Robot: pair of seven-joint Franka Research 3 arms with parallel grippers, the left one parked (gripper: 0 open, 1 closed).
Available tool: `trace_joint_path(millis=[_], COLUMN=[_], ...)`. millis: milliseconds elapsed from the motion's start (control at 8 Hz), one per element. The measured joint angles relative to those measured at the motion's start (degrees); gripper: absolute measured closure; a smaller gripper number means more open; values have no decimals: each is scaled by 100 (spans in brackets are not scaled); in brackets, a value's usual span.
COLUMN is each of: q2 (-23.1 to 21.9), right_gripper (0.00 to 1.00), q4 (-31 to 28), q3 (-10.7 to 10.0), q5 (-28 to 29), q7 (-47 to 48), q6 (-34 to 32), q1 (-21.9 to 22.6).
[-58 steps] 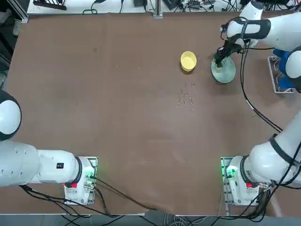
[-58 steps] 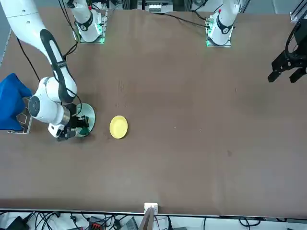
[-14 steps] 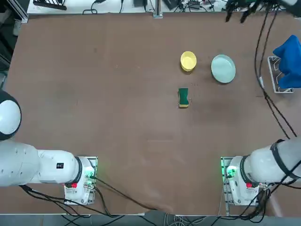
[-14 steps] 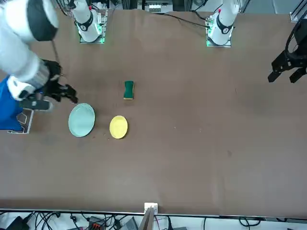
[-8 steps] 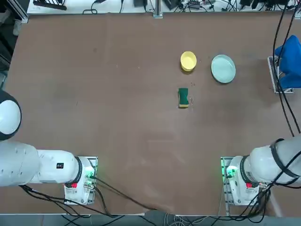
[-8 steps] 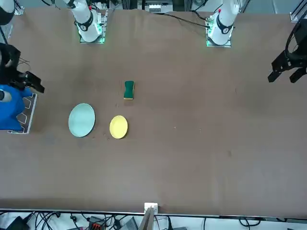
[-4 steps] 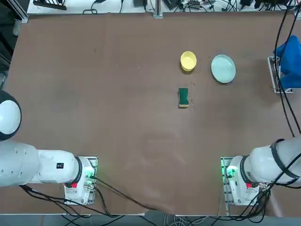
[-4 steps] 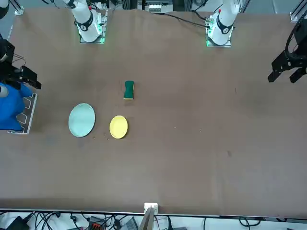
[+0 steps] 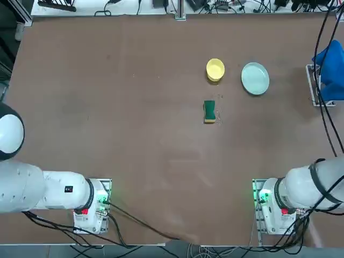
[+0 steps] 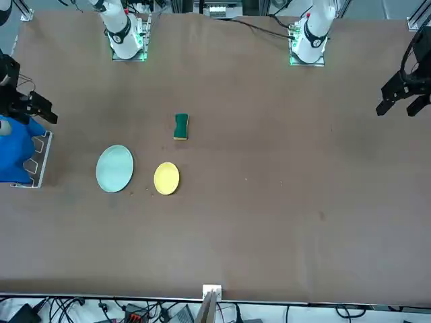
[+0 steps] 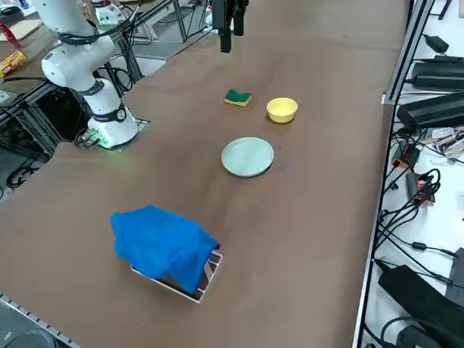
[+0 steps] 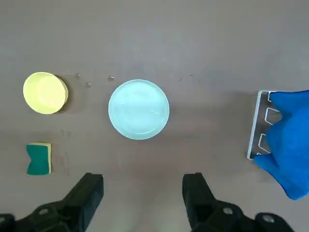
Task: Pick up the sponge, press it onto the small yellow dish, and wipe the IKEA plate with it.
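Note:
The sponge (image 9: 209, 111), green on top with a yellow layer beneath, lies alone on the brown table, nearer the arm bases than both dishes. The small yellow dish (image 9: 215, 70) stands beside the pale mint IKEA plate (image 9: 255, 78), a short gap between them. My right gripper (image 12: 142, 193) hangs high above the table's right side, open, with nothing between its fingers (image 12: 89, 192). In the wrist view the IKEA plate (image 12: 138, 109) lies straight ahead of it, with the yellow dish (image 12: 45, 93) and sponge (image 12: 38, 158) off to one side. The right side view shows the gripper (image 11: 230, 36) well above the sponge (image 11: 238, 97).
A blue cloth (image 9: 330, 72) is draped over a small white rack (image 12: 258, 125) near the table's right edge, beyond the plate. A few small drops of water lie on the table between the two dishes. Cables run along the far edge.
Earlier the gripper was down on the plate; the sponge now lies on the table and the arm has lifted away to the right. Over the last second it barely moves.

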Motion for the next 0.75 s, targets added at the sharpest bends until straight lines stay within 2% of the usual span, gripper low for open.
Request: trace_joint_path(millis=[750], q2=[19], right_gripper=[0], q4=[-12], q3=[-18], q5=[0], q7=[-72], q6=[0], q1=[-19])
